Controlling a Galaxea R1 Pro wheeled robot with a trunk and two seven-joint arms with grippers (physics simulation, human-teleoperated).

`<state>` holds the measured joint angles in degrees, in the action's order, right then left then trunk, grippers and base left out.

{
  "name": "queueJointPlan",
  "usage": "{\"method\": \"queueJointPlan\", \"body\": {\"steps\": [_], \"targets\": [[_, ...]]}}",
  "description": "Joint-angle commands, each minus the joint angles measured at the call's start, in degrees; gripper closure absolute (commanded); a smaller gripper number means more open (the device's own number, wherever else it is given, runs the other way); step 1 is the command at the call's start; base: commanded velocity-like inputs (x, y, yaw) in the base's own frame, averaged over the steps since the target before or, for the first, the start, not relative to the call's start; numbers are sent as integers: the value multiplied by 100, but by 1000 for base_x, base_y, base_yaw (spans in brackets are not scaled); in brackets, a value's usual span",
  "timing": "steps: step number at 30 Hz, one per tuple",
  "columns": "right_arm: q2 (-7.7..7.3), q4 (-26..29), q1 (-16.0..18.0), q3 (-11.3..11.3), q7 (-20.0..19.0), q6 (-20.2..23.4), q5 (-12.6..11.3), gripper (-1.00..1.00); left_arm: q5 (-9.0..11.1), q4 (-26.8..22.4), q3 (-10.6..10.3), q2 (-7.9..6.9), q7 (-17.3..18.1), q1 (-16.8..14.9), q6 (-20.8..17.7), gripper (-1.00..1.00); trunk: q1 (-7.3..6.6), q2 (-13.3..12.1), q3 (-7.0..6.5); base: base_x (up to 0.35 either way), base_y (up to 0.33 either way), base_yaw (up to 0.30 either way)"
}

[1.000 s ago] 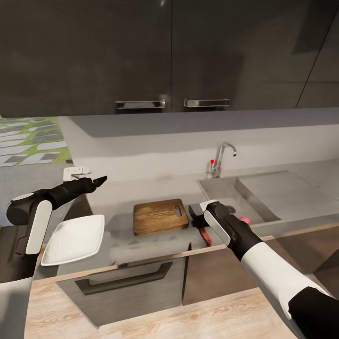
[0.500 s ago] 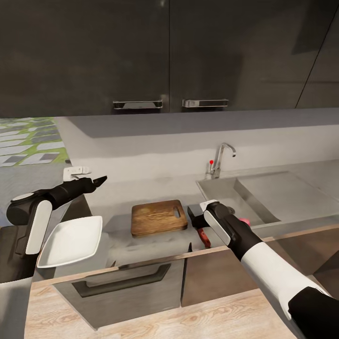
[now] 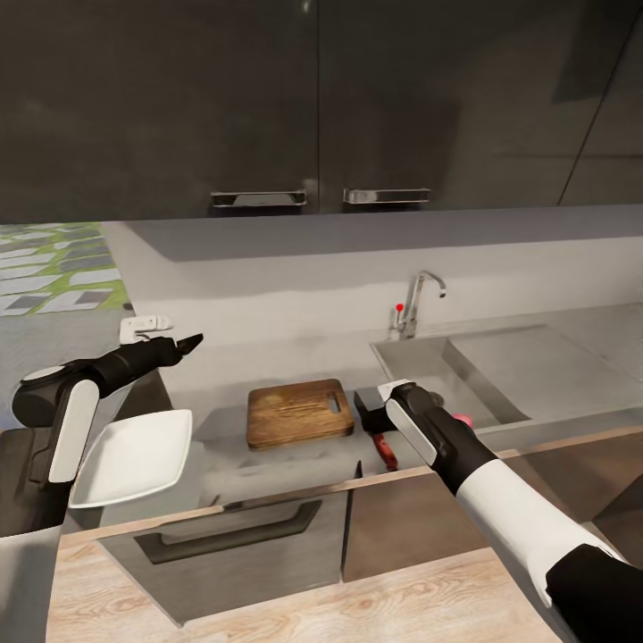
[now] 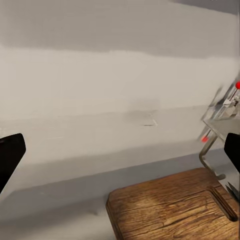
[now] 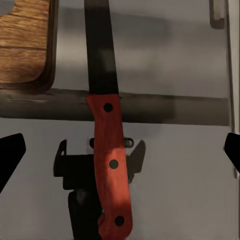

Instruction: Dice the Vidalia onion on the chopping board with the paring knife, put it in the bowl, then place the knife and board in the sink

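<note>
The dark brown chopping board (image 3: 299, 413) lies on the grey countertop (image 3: 268, 464), its handle slot toward the sink (image 3: 420, 362). Just right of the board lies the paring knife (image 5: 111, 170), red handle toward me; my right gripper covers a small part of the knife (image 3: 386, 449) in the head view. My right gripper (image 3: 367, 411) hovers above the handle, open, both fingertips (image 5: 10, 152) wide of it. A pinkish rounded thing (image 3: 463, 417), likely the onion, peeks from the sink behind that arm. The white bowl (image 3: 134, 455) sits at the counter's left end. My left gripper (image 3: 189, 341) hangs open above the counter, left of the board (image 4: 170, 207).
The chrome tap (image 3: 420, 299) with its red-tipped lever stands behind the basin, and the drainboard (image 3: 536, 362) stretches to the right. Black upper cabinets (image 3: 313, 98) hang overhead. A white wall socket (image 3: 143, 326) is behind my left gripper. Dark drawers sit below the counter edge.
The whole picture has slid slightly to the left, so the camera moved. Both arms hold the same pose, and the knife, board and bowl lie as before.
</note>
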<state>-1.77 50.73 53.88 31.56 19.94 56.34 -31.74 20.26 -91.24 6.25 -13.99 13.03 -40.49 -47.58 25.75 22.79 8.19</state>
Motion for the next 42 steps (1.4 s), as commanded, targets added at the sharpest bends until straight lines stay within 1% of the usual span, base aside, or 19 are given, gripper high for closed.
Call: {"method": "queueJointPlan", "body": {"steps": [1,3,5,9,12,16,25,29,42], "targets": [[0,7,8,26,55,10,-79,-100,-13,-3,8,1,33,-8,-33,-100,4,13,13,0,-150,0],[14,7,8,26,55,9,-128,-100,-13,-3,8,1,33,-8,-33,-100,4,13,13,0,-186,0],[40,7,8,26,54,13,-238,-100,-13,-2,8,-1,33,-8,-33,-100,4,13,13,0,-221,0],[89,2,8,26,54,17,-527,-100,-13,0,14,-2,33,-7,-33,-100,4,13,13,0,-109,0],[105,-10,8,26,54,22,-653,-100,-13,1,15,-4,33,-6,-33,-100,4,13,13,0,-39,0],[114,-32,8,26,54,26,-734,-100,-13,-3,16,-2,33,-7,-33,-100,4,13,13,0,-12,0],[119,-45,8,34,54,26,-745,-100,-13,-6,16,-1,33,-7,-33,-100,4,13,13,0,-1,0],[151,-46,5,34,54,26,-746,-100,-13,-5,16,1,33,-9,-33,-100,4,13,13,0,0,0],[153,-46,0,43,61,26,-754,-100,-13,-2,16,1,33,-8,-33,-100,4,13,13,0,0,0]]}}
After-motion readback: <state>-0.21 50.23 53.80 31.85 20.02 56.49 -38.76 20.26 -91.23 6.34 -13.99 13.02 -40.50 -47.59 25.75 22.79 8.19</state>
